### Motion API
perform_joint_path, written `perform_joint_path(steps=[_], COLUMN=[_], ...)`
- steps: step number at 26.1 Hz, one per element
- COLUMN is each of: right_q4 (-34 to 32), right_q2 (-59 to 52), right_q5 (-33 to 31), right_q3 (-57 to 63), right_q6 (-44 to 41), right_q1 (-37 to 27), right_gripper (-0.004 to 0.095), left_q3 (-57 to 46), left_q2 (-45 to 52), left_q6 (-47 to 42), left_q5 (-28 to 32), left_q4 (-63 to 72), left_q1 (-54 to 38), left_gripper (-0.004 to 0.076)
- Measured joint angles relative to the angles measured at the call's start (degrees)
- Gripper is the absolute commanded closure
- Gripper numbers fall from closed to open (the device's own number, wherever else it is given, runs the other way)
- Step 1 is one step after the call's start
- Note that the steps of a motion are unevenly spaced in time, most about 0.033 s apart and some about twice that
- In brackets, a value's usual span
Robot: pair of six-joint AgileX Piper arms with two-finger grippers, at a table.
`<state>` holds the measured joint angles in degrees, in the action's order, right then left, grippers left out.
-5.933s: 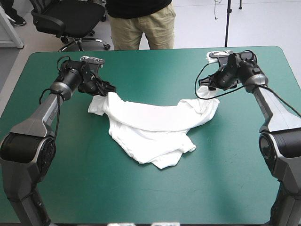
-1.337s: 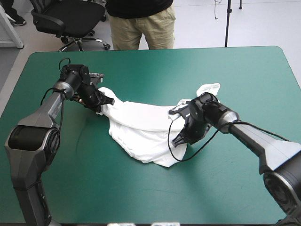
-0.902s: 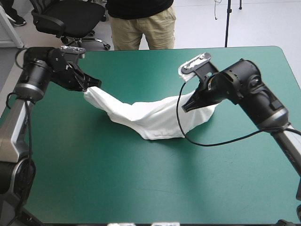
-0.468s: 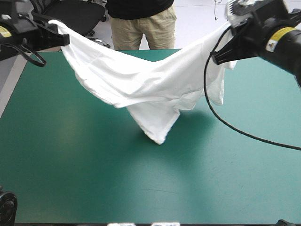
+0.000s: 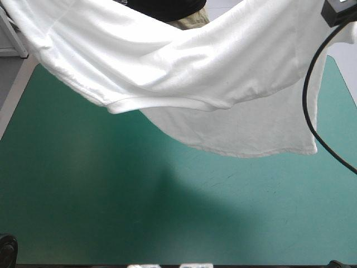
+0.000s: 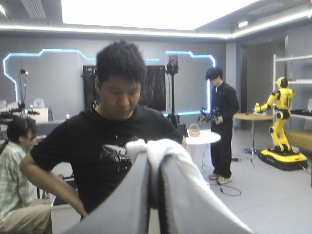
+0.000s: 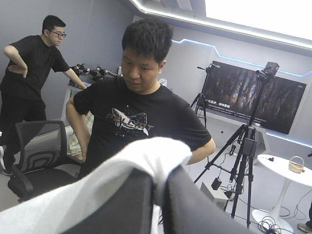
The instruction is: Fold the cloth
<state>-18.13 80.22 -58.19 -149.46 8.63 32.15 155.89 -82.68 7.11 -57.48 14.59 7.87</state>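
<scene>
The white T-shirt (image 5: pixel 184 72) hangs in the air, stretched wide across the upper part of the high view, its lower hem above the table. My left gripper is raised beyond that view's top left corner, my right one partly beyond the top right. In the left wrist view my left gripper (image 6: pixel 155 158) has its black fingers all but shut, with a bunch of the T-shirt (image 6: pixel 163 148) pinched between them and spilling over the tips. My right gripper (image 7: pixel 160 175) is shut the same way on another bunch of the T-shirt (image 7: pixel 146 156). Both wrist views look level into the room.
The teal-green table (image 5: pixel 111 212) lies bare below the hanging shirt, with the shirt's shadow on its middle. The shirt hides most of the table's far edge, but not the far corners.
Both arms have risen further with the shirt. Its lowest point, just before still touching the table, now hangs above it, and the cloth is spread wider. The left gripper has left the high view, the right one only partly.
</scene>
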Motion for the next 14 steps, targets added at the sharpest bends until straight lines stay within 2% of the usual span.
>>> perform_joint_path(steps=[2,5,8,11,14], right_q4=[0.0,-0.1,-0.8,-3.8,-9.4], right_q2=[0.0,0.0,-0.6,-3.2,-7.6], right_q5=[-1.2,-6.9,-12.7,-13.5,-13.5], right_q3=[-0.2,-0.1,1.9,8.5,24.1], right_q6=[0.0,-1.1,-2.6,-4.2,-8.0], right_q1=[0.0,0.0,0.0,0.0,0.0], right_gripper=[0.0925,0.0925,0.0926,0.0926,0.0925], left_q3=[1.0,0.8,-4.2,-13.4,-33.2], left_q2=[0.6,1.8,3.8,6.5,8.5], left_q6=[0.4,0.7,0.8,0.9,0.9], left_q5=[-0.8,-4.9,-7.9,-8.9,-8.2], left_q4=[0.1,-0.7,-0.7,-0.2,0.5], left_q1=[0.0,0.0,0.0,0.0,0.0], left_gripper=[0.0741,0.0741,0.0741,0.0741,0.0741])
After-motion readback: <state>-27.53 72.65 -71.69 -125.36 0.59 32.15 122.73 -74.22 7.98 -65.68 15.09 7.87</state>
